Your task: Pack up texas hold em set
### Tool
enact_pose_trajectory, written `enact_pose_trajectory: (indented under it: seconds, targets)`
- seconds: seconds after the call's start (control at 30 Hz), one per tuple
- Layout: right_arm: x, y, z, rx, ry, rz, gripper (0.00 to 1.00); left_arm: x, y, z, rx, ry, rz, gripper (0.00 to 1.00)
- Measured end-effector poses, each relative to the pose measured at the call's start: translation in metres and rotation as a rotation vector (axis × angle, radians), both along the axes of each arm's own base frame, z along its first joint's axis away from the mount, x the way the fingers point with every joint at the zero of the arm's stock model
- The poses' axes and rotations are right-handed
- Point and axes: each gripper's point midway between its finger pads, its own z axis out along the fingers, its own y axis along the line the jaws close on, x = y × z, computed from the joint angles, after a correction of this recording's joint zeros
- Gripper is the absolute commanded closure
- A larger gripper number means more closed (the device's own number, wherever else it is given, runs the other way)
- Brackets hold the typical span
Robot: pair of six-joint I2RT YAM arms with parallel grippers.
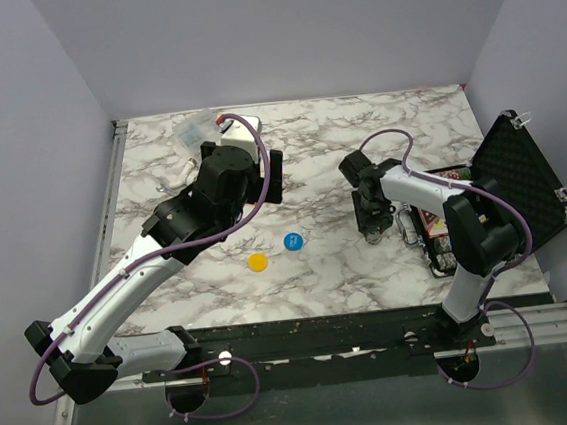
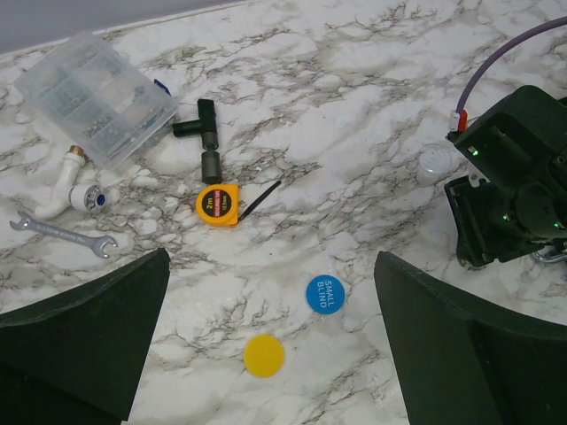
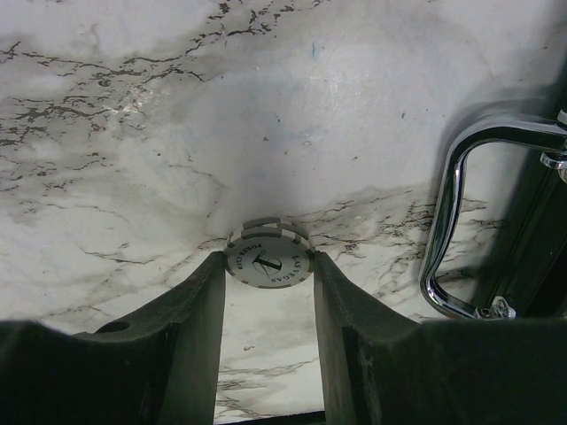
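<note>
Right tool clenches the white disc by its rim, about to let it go on the table. Left tool hangs released high up behind the blue disc, likely its next pick

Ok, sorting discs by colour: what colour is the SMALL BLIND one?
The small blind disc is blue with white lettering, clearest in the left wrist view.

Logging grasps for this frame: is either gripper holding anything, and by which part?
The right gripper holds the white disc, pinched at opposite sides of its rim. The left gripper is open and holds nothing.
</note>
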Motion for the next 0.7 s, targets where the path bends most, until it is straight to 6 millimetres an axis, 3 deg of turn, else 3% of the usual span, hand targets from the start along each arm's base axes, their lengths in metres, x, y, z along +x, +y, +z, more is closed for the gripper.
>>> enact_pose_trajectory:
  seconds: [0.17,0.3,0.43,0.57,0.7]
  targets:
    - [-0.001,0.0,-0.001,-0.001,0.003,0.0,0.58,0.0,0.0,0.0,-0.001,0.001,-0.002,0.02]
    - [-0.001,-0.001,-0.001,-0.002,0.004,-0.001,0.38,0.0,-0.001,0.0,-0.001,0.001,-0.004,0.02]
    - [0.002,0.0,0.002,0.003,-0.003,-0.005,0.25,-0.001,-0.001,0.0,-0.002,0.002,-0.006,0.02]
    - [0.021,0.004,0.014,0.036,-0.052,-0.037,0.2,-0.001,-0.001,0.0,-0.003,0.003,-0.007,0.02]
    - [0.055,0.004,0.021,0.068,-0.102,-0.097,0.18,-0.001,-0.002,0.0,-0.003,0.004,-0.01,0.02]
